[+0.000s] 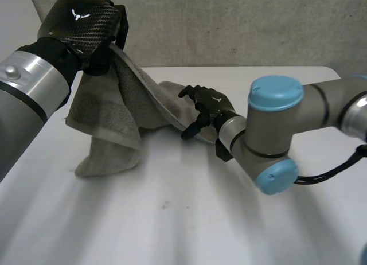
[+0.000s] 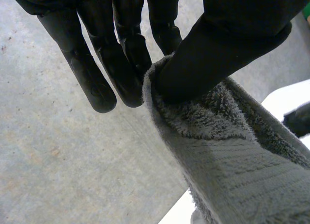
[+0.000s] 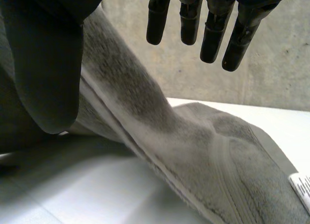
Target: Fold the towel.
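Note:
A grey towel [image 1: 109,121] hangs from my left hand [image 1: 80,21], which is raised above the table's far left. In the left wrist view the thumb [image 2: 232,40] pinches a corner of the towel [image 2: 232,156] against the fingers [image 2: 97,64]. One end droops in loose folds above the table, and a taut edge runs down to the right, to my right hand [image 1: 207,104] low over the table's middle. In the right wrist view that hand [image 3: 43,64] is open: the towel [image 3: 193,151] passes between the thumb and the straight fingers [image 3: 213,35], which stand apart from it.
The white table [image 1: 172,219] spreads out in front of the towel. A grey concrete wall [image 1: 241,24] stands behind it. My right arm's blue-capped wrist [image 1: 275,127] lies low over the table's right side. A white label [image 3: 302,185] is sewn on the towel's edge.

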### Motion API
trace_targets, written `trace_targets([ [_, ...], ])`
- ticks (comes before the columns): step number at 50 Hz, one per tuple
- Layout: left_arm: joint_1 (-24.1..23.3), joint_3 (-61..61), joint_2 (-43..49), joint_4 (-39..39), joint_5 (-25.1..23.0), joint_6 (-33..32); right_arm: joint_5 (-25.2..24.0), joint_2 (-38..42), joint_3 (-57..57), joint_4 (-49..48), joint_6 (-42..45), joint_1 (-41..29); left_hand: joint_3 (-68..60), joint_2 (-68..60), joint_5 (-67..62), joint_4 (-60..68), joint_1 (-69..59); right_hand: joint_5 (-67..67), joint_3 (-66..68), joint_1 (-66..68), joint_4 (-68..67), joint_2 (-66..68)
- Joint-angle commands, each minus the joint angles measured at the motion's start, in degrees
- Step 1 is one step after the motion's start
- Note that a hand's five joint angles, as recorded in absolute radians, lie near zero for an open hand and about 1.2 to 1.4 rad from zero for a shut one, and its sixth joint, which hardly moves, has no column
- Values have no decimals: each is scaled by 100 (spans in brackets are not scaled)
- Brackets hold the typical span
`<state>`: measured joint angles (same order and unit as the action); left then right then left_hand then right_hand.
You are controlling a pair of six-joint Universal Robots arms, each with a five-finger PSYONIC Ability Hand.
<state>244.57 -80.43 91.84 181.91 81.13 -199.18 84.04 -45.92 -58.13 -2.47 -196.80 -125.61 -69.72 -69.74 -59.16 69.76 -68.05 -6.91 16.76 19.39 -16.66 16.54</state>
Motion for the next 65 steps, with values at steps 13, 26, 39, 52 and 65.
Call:
trace_targets([
  [13,38,71,-246,-6,-1,415,201,1402,1032,-61,-174,-148,-1028,-1026,-1084,1024,-1195,-2228,2242,1980,-2252,2264],
  [26,424,-34,-159,-15,-9,415,861,315,638,-640,351,922,-1028,-1026,-1084,1024,-1195,-6309,6324,6061,-6334,6346],
  [39,627,-193,70,-6,-53,389,-573,-2211,-234,-737,2164,1672,-1028,-1026,-1084,1024,-1195,-6309,6324,6061,-6334,6346],
  [52,618,-193,201,-94,-88,353,-1179,-2775,732,2395,3557,1654,-1028,-1026,-1084,1024,-1195,-6309,6324,6061,-6334,6346],
  [65,600,132,1720,-920,-97,3,-520,-1403,1006,4202,5495,1681,-1028,-1026,-1084,1024,-1195,-6309,6324,6061,-6334,6346],
])
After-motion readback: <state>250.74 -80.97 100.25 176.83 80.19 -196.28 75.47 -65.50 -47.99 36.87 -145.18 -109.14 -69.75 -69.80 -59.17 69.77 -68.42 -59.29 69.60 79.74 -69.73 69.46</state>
